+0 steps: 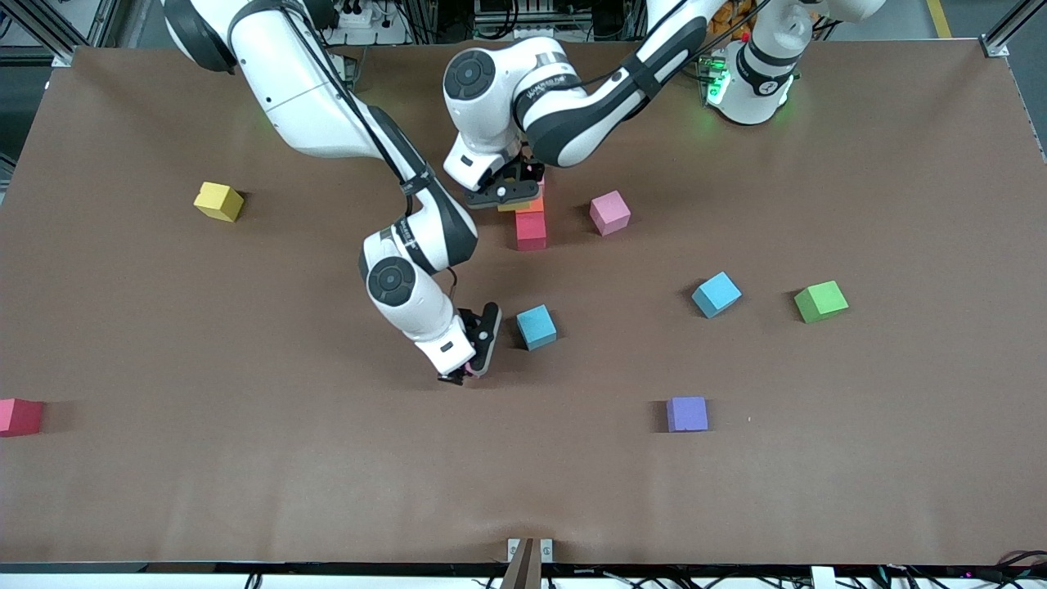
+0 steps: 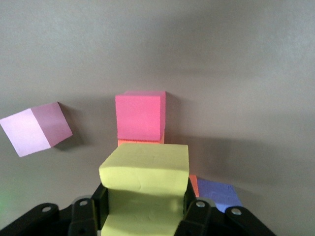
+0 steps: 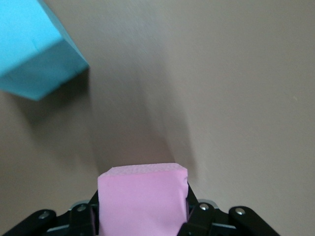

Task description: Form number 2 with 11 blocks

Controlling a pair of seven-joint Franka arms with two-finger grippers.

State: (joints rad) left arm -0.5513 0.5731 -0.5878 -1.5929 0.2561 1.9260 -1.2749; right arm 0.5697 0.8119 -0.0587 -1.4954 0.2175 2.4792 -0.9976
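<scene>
A: Blocks only partly gathered. Left gripper (image 2: 142, 216) hangs over the short column near the middle of the brown surface (image 1: 245, 474), fingers (image 2: 197, 216) clamped on a yellow block (image 2: 145, 182). Under it sit a red block (image 1: 531, 231), an orange block (image 1: 532, 207) touching it, and a purple block (image 2: 219, 193) beside those.

B: And the right gripper (image 1: 468, 372)?

A: Low, next to a light blue block (image 1: 536, 327), fingers (image 3: 199, 216) clamped on a pink block (image 3: 142, 201). Whether that block rests on the surface, cannot tell.

B: Step in hand?

A: Judged as placing: yellow goes down into the figure first, flush against its neighbours, then pink comes over. Both need square alignment, or the digit reads crooked.

B: Loose ones?

A: Another yellow block (image 1: 218, 201) toward the right arm's end; a second red block (image 1: 20, 415) at that end's edge, nearer the camera. Pink block (image 1: 610, 213) beside the column, second light blue block (image 1: 716, 294), purple block (image 1: 687, 414), green cube (image 1: 820, 301) toward the left arm's end.

B: Room?

A: Aluminium framing and cables along the edges.
</scene>
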